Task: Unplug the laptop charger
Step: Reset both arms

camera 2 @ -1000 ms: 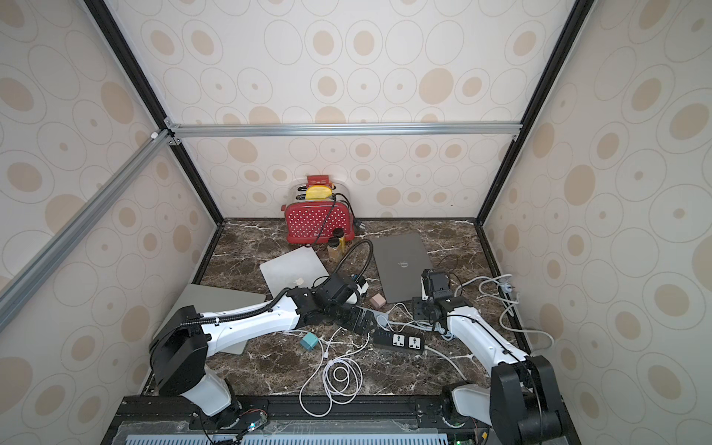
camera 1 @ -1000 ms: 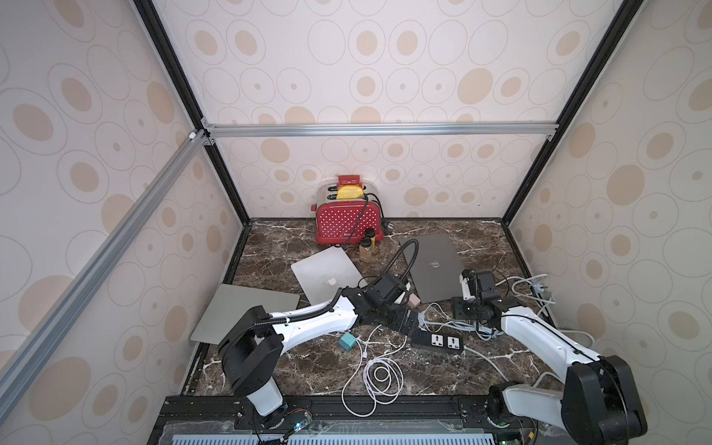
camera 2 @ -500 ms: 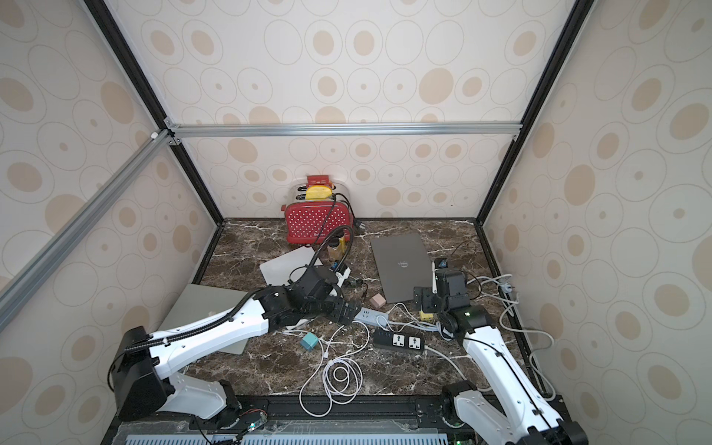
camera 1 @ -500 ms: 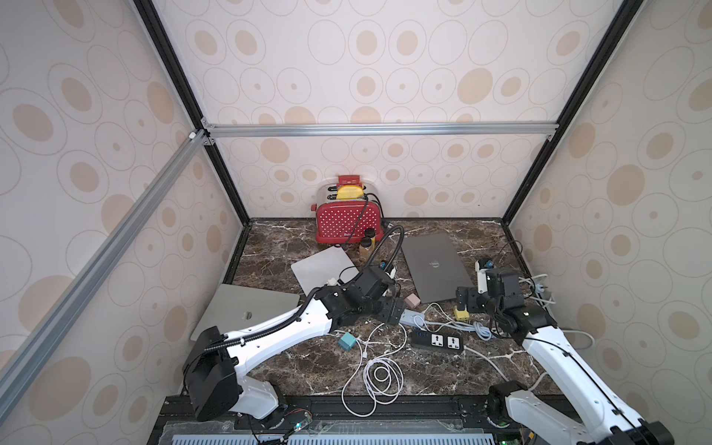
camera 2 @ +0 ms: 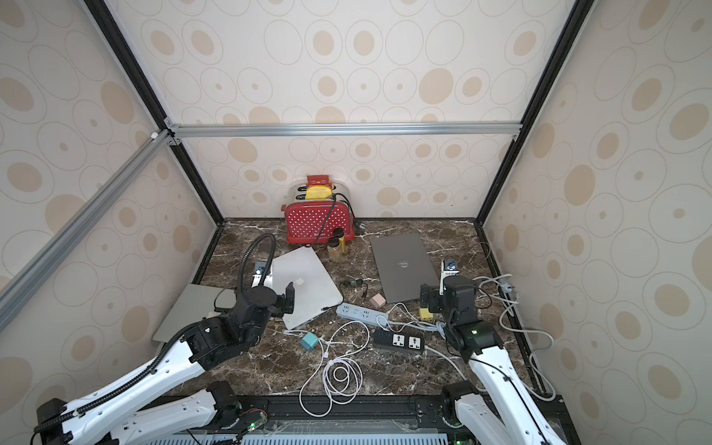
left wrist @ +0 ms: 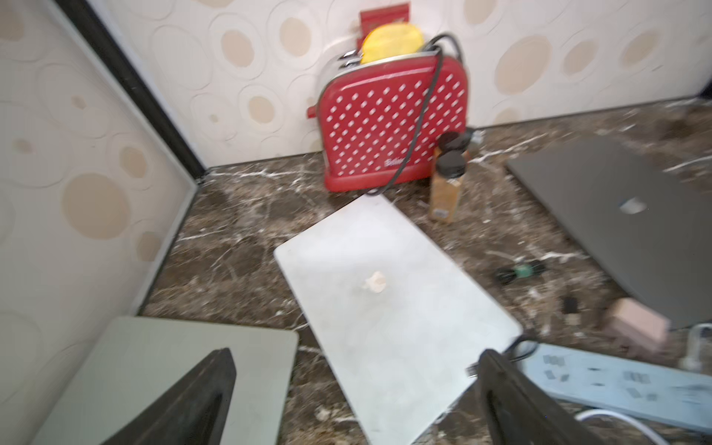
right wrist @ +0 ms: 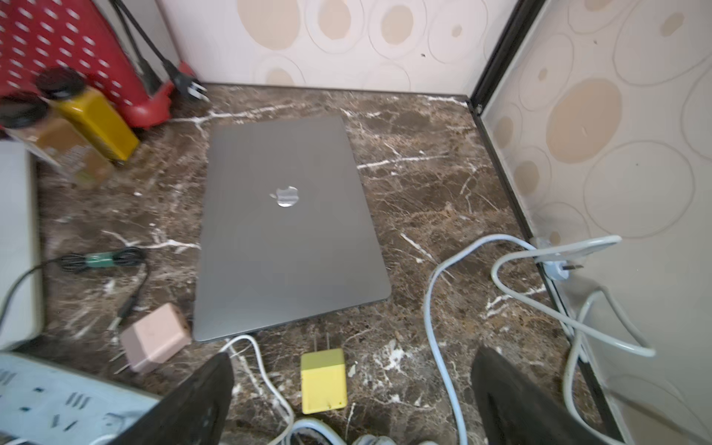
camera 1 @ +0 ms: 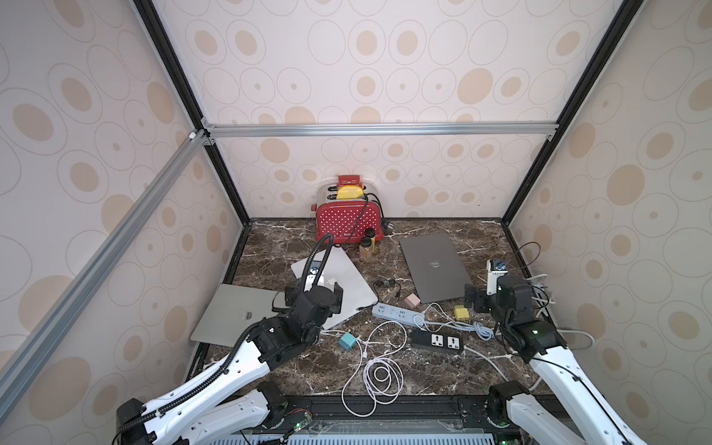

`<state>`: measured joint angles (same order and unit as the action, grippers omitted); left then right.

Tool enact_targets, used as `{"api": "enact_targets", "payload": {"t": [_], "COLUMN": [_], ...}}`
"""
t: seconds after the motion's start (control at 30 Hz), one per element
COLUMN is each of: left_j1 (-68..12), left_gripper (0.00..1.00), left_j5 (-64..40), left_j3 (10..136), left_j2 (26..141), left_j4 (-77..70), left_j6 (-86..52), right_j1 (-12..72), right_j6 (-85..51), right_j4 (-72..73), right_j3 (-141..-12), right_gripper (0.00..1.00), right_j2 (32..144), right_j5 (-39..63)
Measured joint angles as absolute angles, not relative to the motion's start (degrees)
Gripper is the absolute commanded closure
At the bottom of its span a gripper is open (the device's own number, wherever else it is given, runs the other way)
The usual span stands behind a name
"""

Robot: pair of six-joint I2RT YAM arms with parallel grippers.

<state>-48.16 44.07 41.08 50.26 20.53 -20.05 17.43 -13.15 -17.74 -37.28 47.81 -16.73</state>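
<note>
Marble top [camera 1: 431, 373] is strewn with closed laptops, power strips and loose cables.

Left gripper [left wrist: 354, 358] hovers over the silver laptop [left wrist: 385, 293], jaws spread wide and empty.

Blue strip [camera 1: 397, 312] and black strip [camera 1: 437, 341] lie near each other at centre.

Charger [right wrist: 323, 381] is a small yellow block with two bare prongs pointing toward the grey laptop [right wrist: 285, 231]. It lies flat on the marble just beside that laptop's near edge, apart from both strips and in no socket. Unplugging appears complete. A white cable [right wrist: 266, 381] runs just beside it; whether the two join cannot be told.

Handling, as judged: light, rigid, with a smooth plastic shell likely to slide on marble. Grip across the body's flat sides, never by prongs or cable.

Right gripper [right wrist: 352, 356] hangs near the charger, jaws spread wide, touching nothing.
</note>
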Motion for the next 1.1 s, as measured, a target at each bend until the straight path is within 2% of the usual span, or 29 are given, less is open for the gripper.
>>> {"api": "enact_targets", "payload": {"t": [0.1,0.23,0.33,0.6,0.8,1.1], "left_j1": [-45.4,-35.7,-32.2,-30.5,-21.0,-9.0], "left_gripper": [0.01,0.01,0.01,0.01,0.01,0.01], "left_j5": [47.2,45.8,45.5,45.3,46.3,43.8], "left_j3": [32.7,27.1,28.4,30.8,30.5,21.8], "left_j2": [48.7,48.4,52.1,58.6,65.9,83.0], "left_j4": [14.6,8.9,4.6,-2.9,-8.9,-39.6], "left_j6": [-16.6,-16.1,-15.5,-12.5,-10.7,-3.7], "right_j1": [17.4,17.4,17.3,16.3,10.8,7.2], "right_j6": [-9.2,-4.8,-2.6,1.1,2.5,4.7], "right_j4": [-12.3,-1.4,3.8,16.4,29.0,46.4], "right_j3": [-33.8,-26.7,-23.7,-22.8,-21.7,-21.0], "right_gripper": [0.0,0.0,0.0,0.0,0.0,0.0], "right_j2": [49.1,48.8,49.7,58.6,68.7,86.6], "right_j5": [-16.1,-16.8,-16.9,-16.1,-13.8,-14.2]}}
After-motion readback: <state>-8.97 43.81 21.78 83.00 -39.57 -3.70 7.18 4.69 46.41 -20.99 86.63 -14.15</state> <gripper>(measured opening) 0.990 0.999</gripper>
